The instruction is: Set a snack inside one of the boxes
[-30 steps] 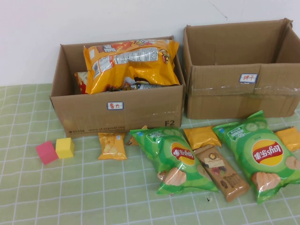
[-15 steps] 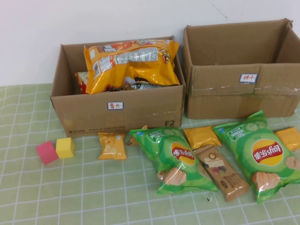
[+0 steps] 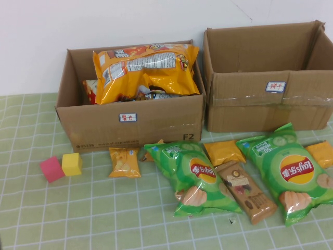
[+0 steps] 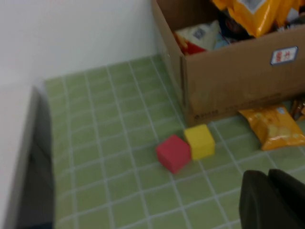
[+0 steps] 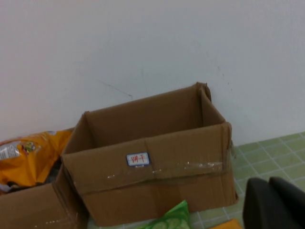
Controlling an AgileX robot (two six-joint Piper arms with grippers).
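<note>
A white wall stands behind a desk covered with a green checked cloth. In the high view two cardboard boxes sit side by side at the back: the left box, at about 11 o'clock from the middle of the desk, is filled with a big orange chip bag that lies on other packs, and the right box, at about 1 o'clock, shows only its bare inner walls. Each box has a small white label on its front wall. In front of the boxes the snacks lie on the cloth: a green chip bag near 6 o'clock, a second green chip bag at about 4 o'clock, a brown chocolate bar between them, a small orange packet just in front of the left box, another orange packet behind the bar, and one more orange packet at the right edge. A red cube and a yellow cube touch each other at about 9 o'clock. No arm shows in the high view. The left pincer is only a dark shape at the corner of its wrist view, near the cubes, and the right pincer is the same in its own view, facing the right box; for both I cannot tell if they are open or closed.
</note>
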